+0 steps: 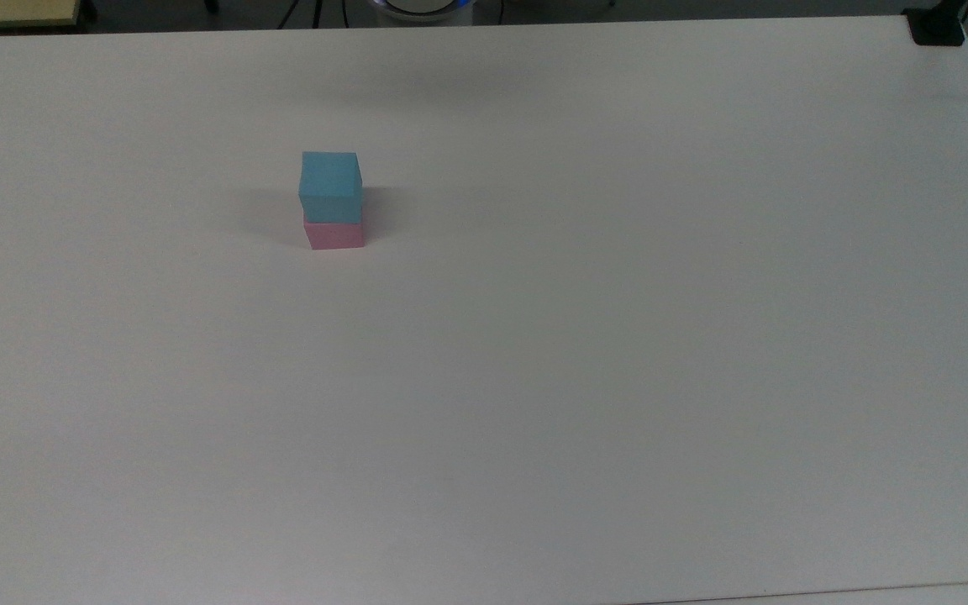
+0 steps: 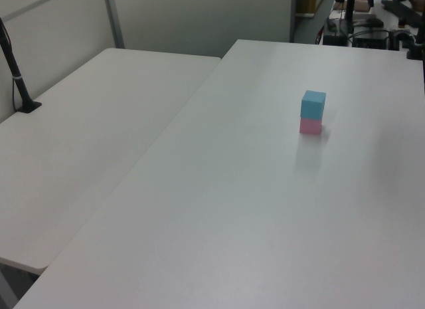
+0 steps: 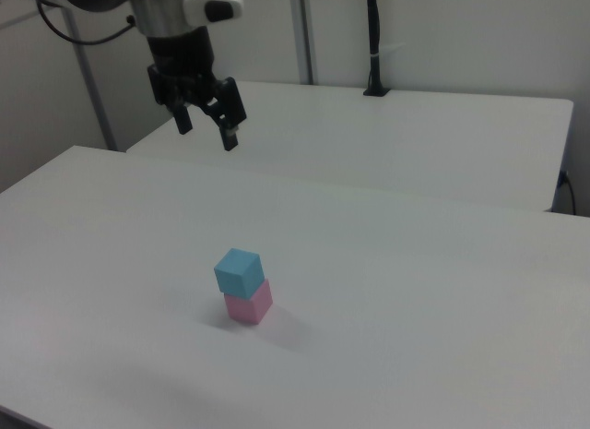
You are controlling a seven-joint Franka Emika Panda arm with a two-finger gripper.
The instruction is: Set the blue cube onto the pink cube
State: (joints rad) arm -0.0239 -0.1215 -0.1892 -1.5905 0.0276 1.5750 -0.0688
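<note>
Tool (image 3: 205,134) sits in the upper left of the right view, raised well above the white surface (image 3: 415,291), fingers spread apart with nothing between them and touching nothing. No legible writing on it or elsewhere. The blue cube (image 3: 238,271) rests directly on the pink cube (image 3: 249,304), lower centre-left of the right view and upper left of the top view, turned slightly relative to the pink one. Cubes have no long axis. Black post (image 3: 372,41) stands on the far surface.
</note>
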